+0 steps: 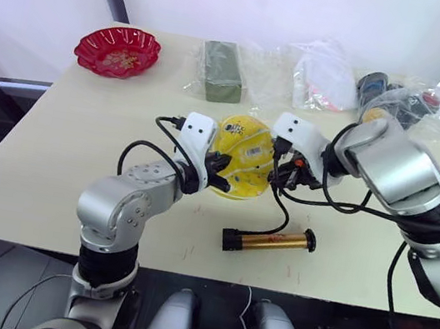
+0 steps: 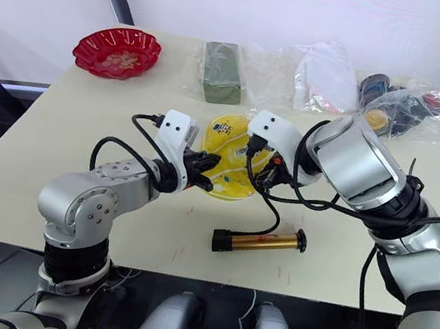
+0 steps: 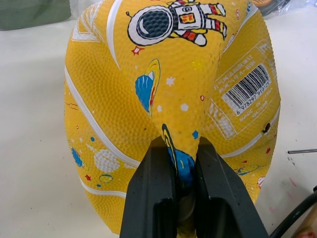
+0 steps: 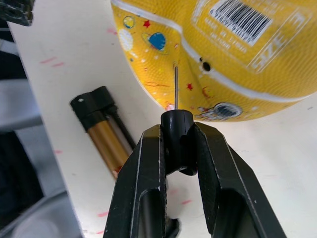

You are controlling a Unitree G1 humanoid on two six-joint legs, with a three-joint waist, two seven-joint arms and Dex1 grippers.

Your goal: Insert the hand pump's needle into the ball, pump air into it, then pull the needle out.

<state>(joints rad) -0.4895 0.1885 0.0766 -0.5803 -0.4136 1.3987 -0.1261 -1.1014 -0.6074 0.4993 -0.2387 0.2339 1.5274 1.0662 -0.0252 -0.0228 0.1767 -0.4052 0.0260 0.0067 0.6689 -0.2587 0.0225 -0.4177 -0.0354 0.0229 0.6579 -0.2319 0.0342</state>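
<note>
A red scalloped bowl point(image 1: 117, 50) sits on the surface point(image 1: 50, 170) at about 10 o'clock. Near the middle, the left gripper point(image 3: 182, 171) has its jaws pinched tight on a fold of the limp yellow ball point(image 1: 242, 156). At the ball's 3 o'clock side the right gripper point(image 4: 177, 144) holds the needle point(image 4: 176, 87) by its black fitting, jaws closed around it; the metal tip is still a small gap short of the ball's skin, away from the small valve hole. The hand pump point(image 1: 268, 241) lies flat at 5 o'clock of the ball. Bagged items point(image 1: 327, 77) crowd 1 o'clock.
</note>
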